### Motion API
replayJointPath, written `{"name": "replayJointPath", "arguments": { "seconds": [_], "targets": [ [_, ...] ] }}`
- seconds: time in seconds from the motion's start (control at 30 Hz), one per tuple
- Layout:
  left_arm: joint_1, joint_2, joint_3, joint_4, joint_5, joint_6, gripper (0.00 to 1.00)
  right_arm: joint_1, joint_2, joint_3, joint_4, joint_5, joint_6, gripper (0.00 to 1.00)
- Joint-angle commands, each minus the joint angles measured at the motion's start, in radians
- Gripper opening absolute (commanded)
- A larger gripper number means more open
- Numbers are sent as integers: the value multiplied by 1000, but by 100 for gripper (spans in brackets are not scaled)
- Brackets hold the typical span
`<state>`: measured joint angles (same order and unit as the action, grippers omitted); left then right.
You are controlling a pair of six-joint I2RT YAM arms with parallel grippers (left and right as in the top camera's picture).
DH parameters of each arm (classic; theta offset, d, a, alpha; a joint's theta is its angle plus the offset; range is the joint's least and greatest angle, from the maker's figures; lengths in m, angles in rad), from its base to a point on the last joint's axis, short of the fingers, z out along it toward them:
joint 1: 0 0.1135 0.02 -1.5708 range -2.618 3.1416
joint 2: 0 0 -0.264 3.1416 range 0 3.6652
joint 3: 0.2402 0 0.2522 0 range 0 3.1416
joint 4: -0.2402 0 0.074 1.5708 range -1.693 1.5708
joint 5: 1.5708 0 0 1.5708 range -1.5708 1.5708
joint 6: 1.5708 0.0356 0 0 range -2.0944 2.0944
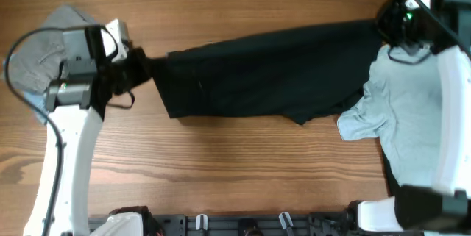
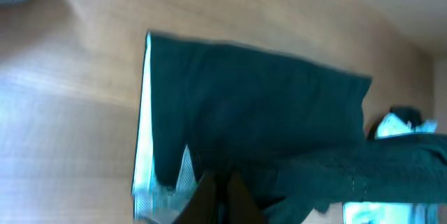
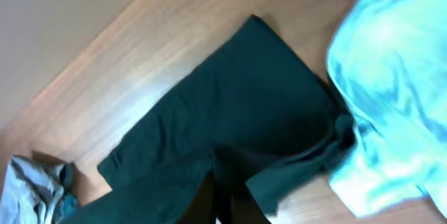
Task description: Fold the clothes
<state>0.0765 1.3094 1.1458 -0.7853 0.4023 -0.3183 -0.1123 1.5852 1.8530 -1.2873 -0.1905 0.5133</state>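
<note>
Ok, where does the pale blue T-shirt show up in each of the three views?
Overhead: the pale blue T-shirt lies at the right side, mid-height.
Left wrist: only blurred pale patches at the lower right, beyond the black cloth.
Right wrist: it fills the right side.
Shared landmark: the black garment, which meets the T-shirt's edge in every view.

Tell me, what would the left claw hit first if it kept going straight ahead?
The black garment. The left gripper points slantwise down at it from well above the table and seems to pinch its near edge, so going on would only push into that cloth.
</note>
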Motion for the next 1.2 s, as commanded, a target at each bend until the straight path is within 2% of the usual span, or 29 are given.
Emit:
{"name": "replayJointPath", "arguments": {
  "seconds": [0.0, 0.13, 0.33, 0.57, 0.8, 1.0, 1.1, 1.17],
  "targets": [
    [5, -89, 6, -140, -37, 31, 4, -17, -108, 2, -97, 101, 6, 4],
    [5, -150, 6, -170, -72, 57, 4, -17, -132, 2, -188, 146, 37, 5],
    [-5, -70, -16, -152, -93, 57, 4, -17, -28, 2, -191, 146, 32, 5],
    [-14, -43, -16, -135, -97, 57, 4, -16, -18, 2, -164, 147, 24, 5],
    [-43, 111, -16, -48, -101, 56, 4, -16, 149, 1, 30, 146, 25, 6],
    [-94, 390, -16, 224, -192, 46, 4, -16, 416, 1, 330, 31, 2, 6],
    [-93, 491, -16, 347, -263, -14, 4, -15, 514, 1, 462, -29, 2, 10],
    [-93, 532, -16, 420, -289, -31, 10, -12, 556, 1, 518, -51, 0, 12]
  ]
}}
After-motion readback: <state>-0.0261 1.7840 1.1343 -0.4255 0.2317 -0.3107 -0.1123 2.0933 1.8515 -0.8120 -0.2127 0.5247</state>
